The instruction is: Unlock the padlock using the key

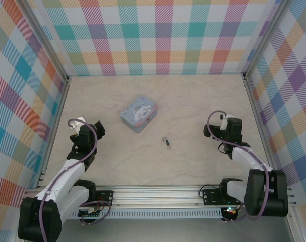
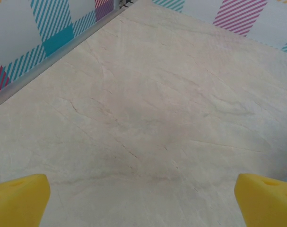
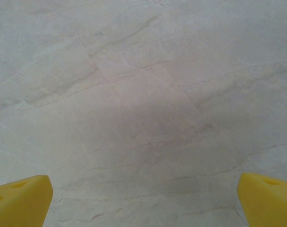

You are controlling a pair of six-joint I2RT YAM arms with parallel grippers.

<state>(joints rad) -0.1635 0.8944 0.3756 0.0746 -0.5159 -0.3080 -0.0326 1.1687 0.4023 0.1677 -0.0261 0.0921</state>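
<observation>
Both claws hang over bare tabletop [image 1: 203, 96] at the sides, probably so the middle is free for an approach; the left claw [image 2: 142, 201] has its jaws spread wide and holds nothing; the right claw [image 3: 144, 201] likewise; the padlock [image 1: 167, 142] lies loose between them, nearer the right claw, just beside the blue tin [image 1: 139, 114]; the key is too small to tell apart.

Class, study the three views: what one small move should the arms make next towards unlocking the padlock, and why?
Probably swing the right pincer left toward the padlock, which lies on the table near the blue tin. Both it and the left pincer stand open and empty, and the right looks nearer.
</observation>
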